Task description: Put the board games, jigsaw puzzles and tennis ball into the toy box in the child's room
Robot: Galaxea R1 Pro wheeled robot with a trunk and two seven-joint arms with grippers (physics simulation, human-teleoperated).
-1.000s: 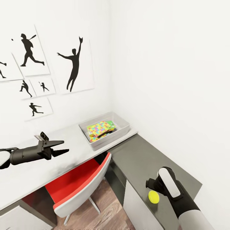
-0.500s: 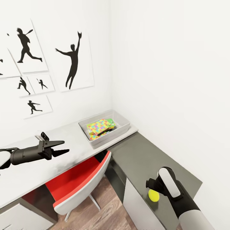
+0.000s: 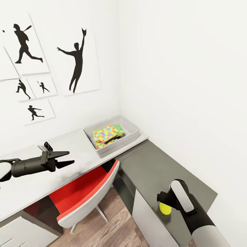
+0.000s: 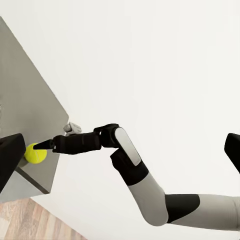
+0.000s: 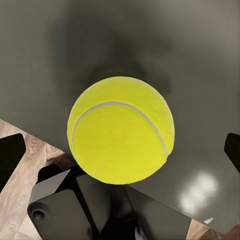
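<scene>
The tennis ball [image 3: 165, 209] lies on the dark grey cabinet [image 3: 154, 168], near its front edge. My right gripper [image 3: 163, 203] points down at it and is open. In the right wrist view the ball [image 5: 120, 130] sits between the spread fingertips [image 5: 11, 155] without touching them. The left wrist view shows the ball [image 4: 36, 153] at the tip of the right gripper [image 4: 48, 145]. On the pale table [image 3: 79, 151], the toy box [image 3: 132, 137] holds the jigsaw puzzles [image 3: 104, 133] and a green-edged board game [image 3: 119, 128]. My left gripper [image 3: 68, 157] hovers open over the table, holding nothing.
A red and white chair [image 3: 85, 195] is tucked under the table, between both arms. White walls meet in the corner behind the toy box, with black athlete pictures [image 3: 77, 65] on the left wall. Wood-plank floor [image 3: 109, 230] lies below.
The whole view has shifted a little, so the camera moved. The ball now shows slightly closer to the right gripper and more hidden behind it. The left arm holds its pose.
</scene>
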